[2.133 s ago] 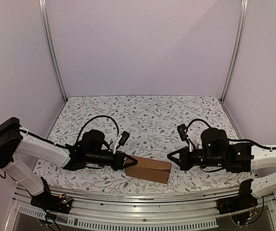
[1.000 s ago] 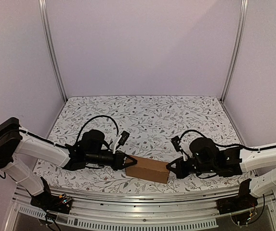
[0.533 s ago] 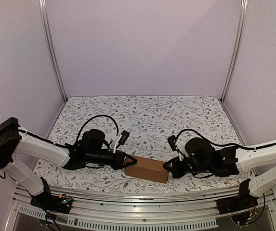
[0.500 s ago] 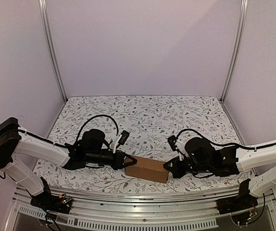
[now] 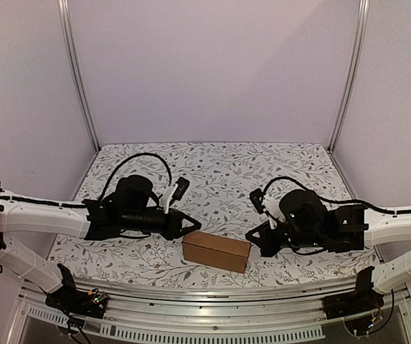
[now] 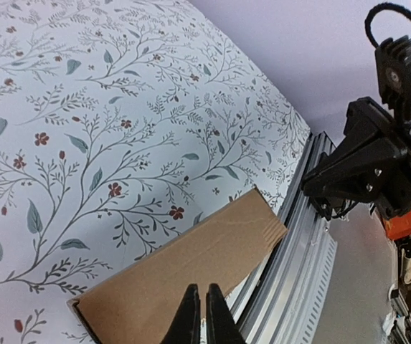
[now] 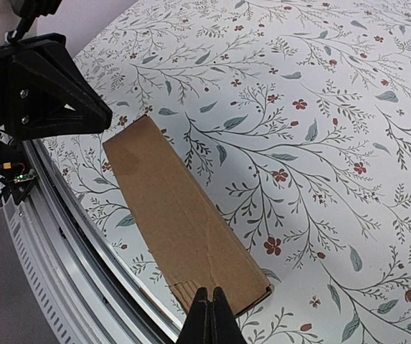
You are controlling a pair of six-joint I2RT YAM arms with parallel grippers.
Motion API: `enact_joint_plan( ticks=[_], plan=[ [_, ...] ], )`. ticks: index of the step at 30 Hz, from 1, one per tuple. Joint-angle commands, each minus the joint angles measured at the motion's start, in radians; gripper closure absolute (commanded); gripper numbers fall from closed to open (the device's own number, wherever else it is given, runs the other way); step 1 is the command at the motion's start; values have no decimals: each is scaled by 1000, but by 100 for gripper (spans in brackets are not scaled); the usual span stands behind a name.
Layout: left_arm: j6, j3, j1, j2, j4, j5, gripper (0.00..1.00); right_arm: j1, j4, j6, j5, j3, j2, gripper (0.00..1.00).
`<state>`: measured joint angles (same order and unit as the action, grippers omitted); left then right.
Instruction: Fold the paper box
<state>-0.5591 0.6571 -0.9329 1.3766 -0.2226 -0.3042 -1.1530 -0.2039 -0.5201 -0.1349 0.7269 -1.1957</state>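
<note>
The paper box (image 5: 216, 251) is a closed plain brown carton lying flat near the table's front edge. It also fills the lower part of the left wrist view (image 6: 183, 265) and the right wrist view (image 7: 180, 215). My left gripper (image 5: 194, 228) hangs shut just above and behind the box's left end, holding nothing; its tips (image 6: 202, 288) show over the box top. My right gripper (image 5: 249, 237) is shut and empty, a little off the box's right end, with its tips (image 7: 210, 290) over that end's corrugated edge.
The table carries a floral-patterned cloth (image 5: 219, 172). A metal rail (image 5: 212, 294) runs along the front edge, right beside the box. Pale walls and upright frame posts (image 5: 76, 79) close in the back and sides.
The left gripper has pulled off its box end. The left arm has risen; the right gripper has shifted only a little. The box lies free.
</note>
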Motion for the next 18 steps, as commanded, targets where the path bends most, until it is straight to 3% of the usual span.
enact_joint_plan(
  ticks=[1, 9, 18],
  plan=[
    [49, 99, 6, -65, 147, 72, 100, -32, -29, 51, 10, 36, 14, 100],
    [112, 215, 24, -61, 321, 182, 100, -144, 6, 105, -9, 52, -60, 100],
    [103, 331, 96, 117, 369, 178, 100, -222, 40, 184, 14, 73, -256, 100]
  ],
)
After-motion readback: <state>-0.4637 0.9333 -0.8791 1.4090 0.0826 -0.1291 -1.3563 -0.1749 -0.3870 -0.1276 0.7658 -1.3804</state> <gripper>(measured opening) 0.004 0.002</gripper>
